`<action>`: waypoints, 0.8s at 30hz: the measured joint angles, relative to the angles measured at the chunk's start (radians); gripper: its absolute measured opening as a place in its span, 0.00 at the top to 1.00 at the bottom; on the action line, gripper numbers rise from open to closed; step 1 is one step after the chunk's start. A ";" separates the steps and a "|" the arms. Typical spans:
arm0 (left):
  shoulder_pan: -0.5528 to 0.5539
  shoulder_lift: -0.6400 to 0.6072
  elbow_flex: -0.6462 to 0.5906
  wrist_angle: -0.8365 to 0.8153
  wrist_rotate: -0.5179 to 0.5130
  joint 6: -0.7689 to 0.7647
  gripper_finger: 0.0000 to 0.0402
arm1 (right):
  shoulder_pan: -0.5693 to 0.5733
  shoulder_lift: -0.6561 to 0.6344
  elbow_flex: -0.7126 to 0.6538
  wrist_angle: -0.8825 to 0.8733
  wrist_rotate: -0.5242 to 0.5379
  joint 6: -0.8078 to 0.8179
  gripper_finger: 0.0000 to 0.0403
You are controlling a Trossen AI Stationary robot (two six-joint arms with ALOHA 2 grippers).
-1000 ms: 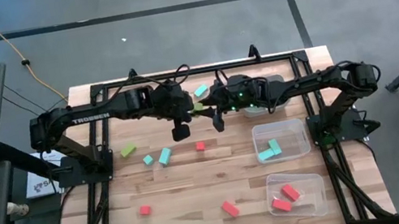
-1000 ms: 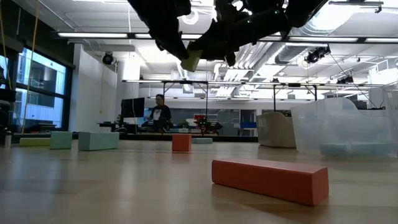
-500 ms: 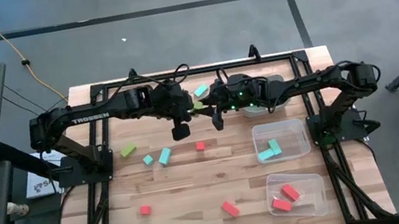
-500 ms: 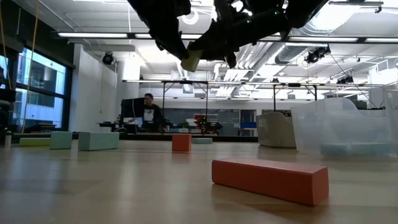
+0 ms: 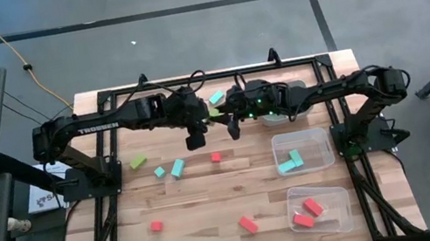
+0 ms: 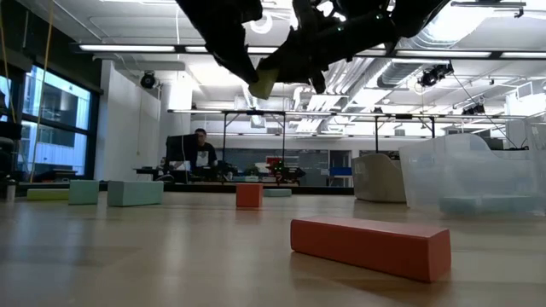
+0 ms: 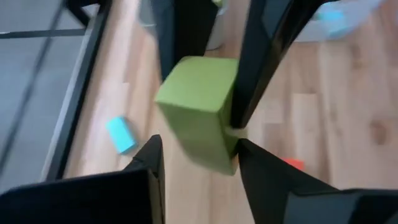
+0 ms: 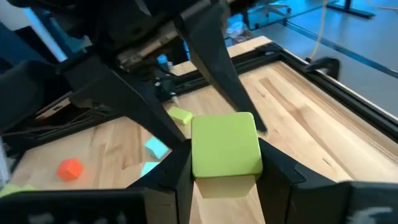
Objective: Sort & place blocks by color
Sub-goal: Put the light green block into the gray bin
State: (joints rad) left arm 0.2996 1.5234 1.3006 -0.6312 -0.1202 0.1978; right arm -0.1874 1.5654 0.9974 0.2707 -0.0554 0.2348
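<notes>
Holding a lime green cube (image 8: 225, 151) between its fingers, the right gripper (image 8: 224, 180) is hanging above the middle rear of the table (image 5: 213, 209), jaws closed on the cube's sides. The left gripper (image 7: 198, 152) is meeting it there, and its jaws are now standing apart around the same cube (image 7: 199, 112); one finger looks to be touching it, the other is clear of it. Compared with a second ago, both arms are sitting in nearly the same spot in the high view, with the cube (image 5: 214, 114) a small green spot between the two grippers. In the low view the cube (image 6: 263, 83) is hanging high over the tabletop, same as before. The person (image 6: 201, 153) in the room behind is sitting a bit further left than a second ago.

Other blocks are lying unchanged: light blue and lime ones on the table's left half, red-orange ones (image 5: 247, 224) near the front. The clear bin (image 5: 302, 151) is holding light blue blocks, the front bin (image 5: 319, 208) red-orange ones.
</notes>
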 joint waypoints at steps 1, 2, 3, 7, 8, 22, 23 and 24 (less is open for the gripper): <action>0.000 0.000 0.000 -0.005 -0.027 0.000 0.69 | -0.001 0.000 0.000 -0.006 0.011 0.000 0.72; 0.000 -0.002 0.000 -0.013 -0.050 0.000 0.68 | -0.001 0.000 0.000 -0.011 0.024 0.001 0.72; 0.001 -0.005 0.000 -0.024 -0.065 0.000 0.67 | -0.001 0.000 0.000 -0.016 0.031 0.008 0.72; 0.002 -0.011 0.000 -0.058 -0.085 0.023 0.67 | 0.002 0.000 0.000 -0.055 0.047 0.031 0.72; 0.002 -0.013 0.000 -0.066 -0.088 0.032 0.67 | 0.002 0.000 0.000 -0.071 0.062 0.031 0.72; 0.086 -0.016 0.000 -0.067 -0.112 -0.002 0.68 | -0.052 -0.058 0.000 -0.416 0.323 0.074 0.72; 0.096 -0.016 0.000 -0.069 -0.112 -0.014 0.68 | -0.060 -0.076 0.000 -0.456 0.353 0.073 0.72; 0.107 -0.016 0.000 -0.069 -0.112 -0.025 0.68 | -0.070 -0.095 0.000 -0.486 0.377 0.072 0.72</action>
State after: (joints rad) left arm 0.4063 1.5078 1.3006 -0.7006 -0.2325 0.1724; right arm -0.2575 1.4700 0.9970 -0.2153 0.3214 0.3065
